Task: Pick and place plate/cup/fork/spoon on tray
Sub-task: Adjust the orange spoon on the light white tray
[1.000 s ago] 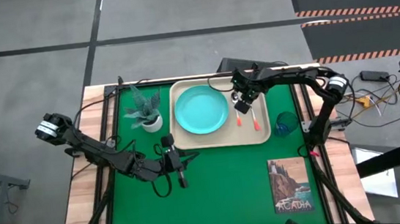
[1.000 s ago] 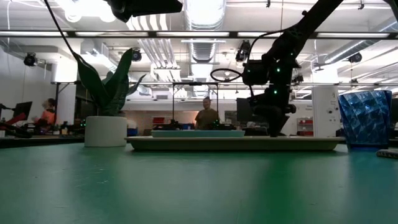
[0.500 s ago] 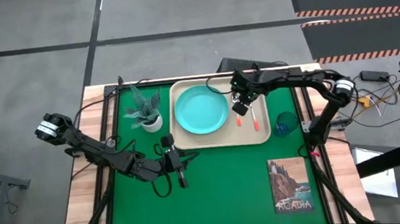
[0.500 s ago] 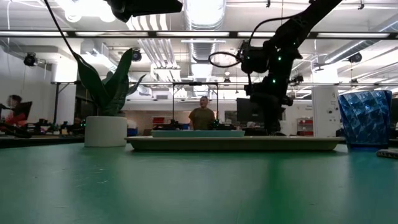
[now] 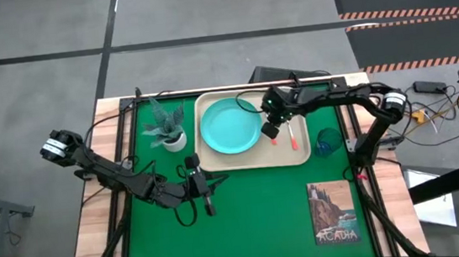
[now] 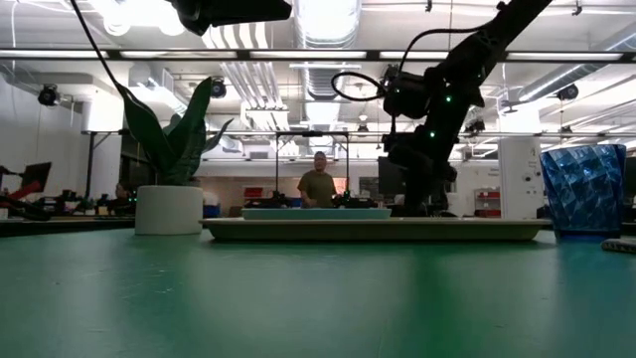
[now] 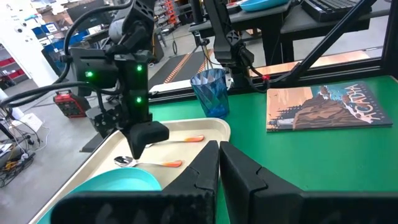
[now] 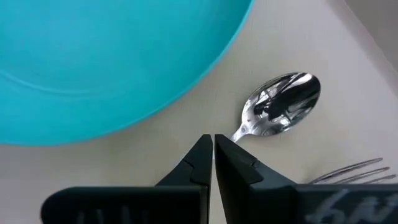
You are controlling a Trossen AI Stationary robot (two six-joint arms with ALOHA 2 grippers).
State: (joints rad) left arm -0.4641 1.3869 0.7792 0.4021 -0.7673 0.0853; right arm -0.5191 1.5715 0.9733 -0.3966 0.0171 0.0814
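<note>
High view: the plate [image 5: 230, 127], spoon [image 5: 273, 136] and fork [image 5: 294, 137] lie on the tray [image 5: 254, 160] at upper centre; the cup [image 5: 328, 142] stands on the tabletop [image 5: 255, 219] just right of it, probably the last item. Left wrist view: the left claw [image 7: 219, 155] is closed and empty. Right wrist view: the right claw [image 8: 212, 148] is pinched together, empty, above the spoon.

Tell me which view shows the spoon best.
The left wrist view: the spoon lies whole on the tray, bowl and orange-red handle both visible. The right wrist view shows only its bowl, close up. The high view shows only part of the handle; the low view hides it.
</note>
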